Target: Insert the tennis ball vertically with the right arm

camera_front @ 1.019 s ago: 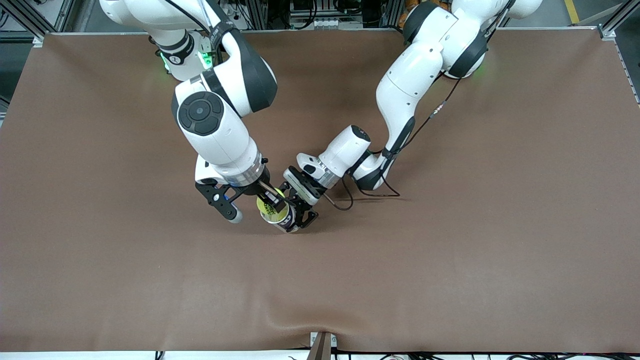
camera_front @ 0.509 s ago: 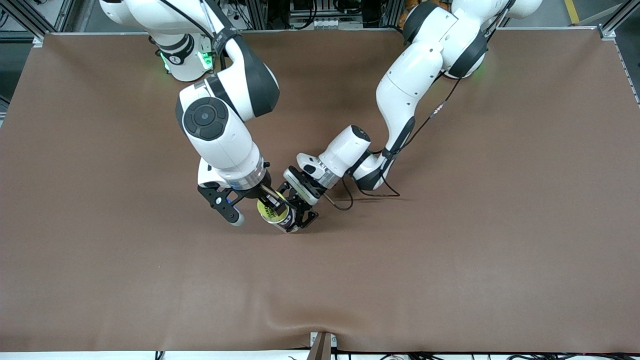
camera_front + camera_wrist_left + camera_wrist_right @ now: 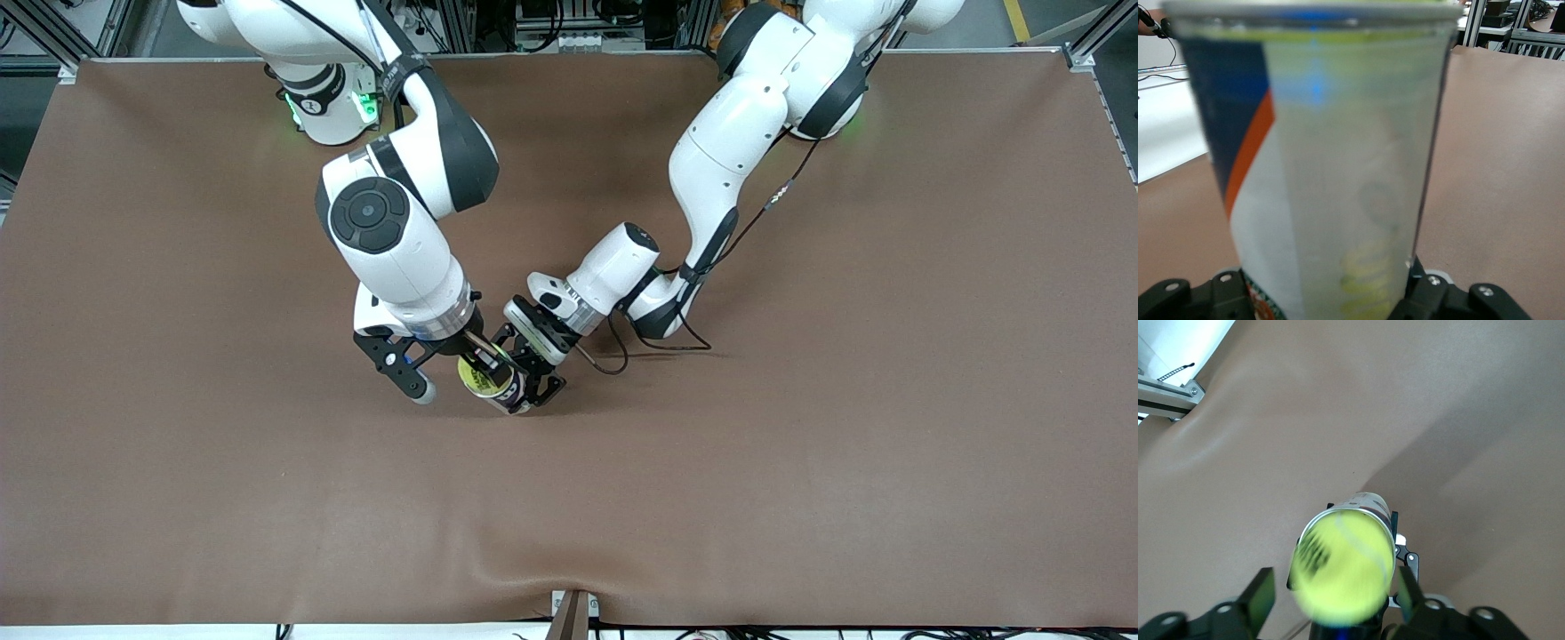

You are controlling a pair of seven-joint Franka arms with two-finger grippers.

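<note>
A clear tennis-ball can with a blue and orange label is held tilted above the brown table. My left gripper is shut on its lower part; in the left wrist view the can fills the frame between the fingers of that gripper. A yellow tennis ball sits at the can's open mouth. My right gripper is over the can, fingers spread wider than the ball. In the right wrist view the blurred ball lies between the parted fingers of the right gripper, above the can's rim.
A black cable loops on the table beside the left wrist. The table's front edge has a small bracket at its middle. Bare brown mat surrounds the can on all sides.
The right arm has shifted slightly toward the left arm's end. The ball looks a little lower in the can's mouth. The left arm and the can have not moved.
</note>
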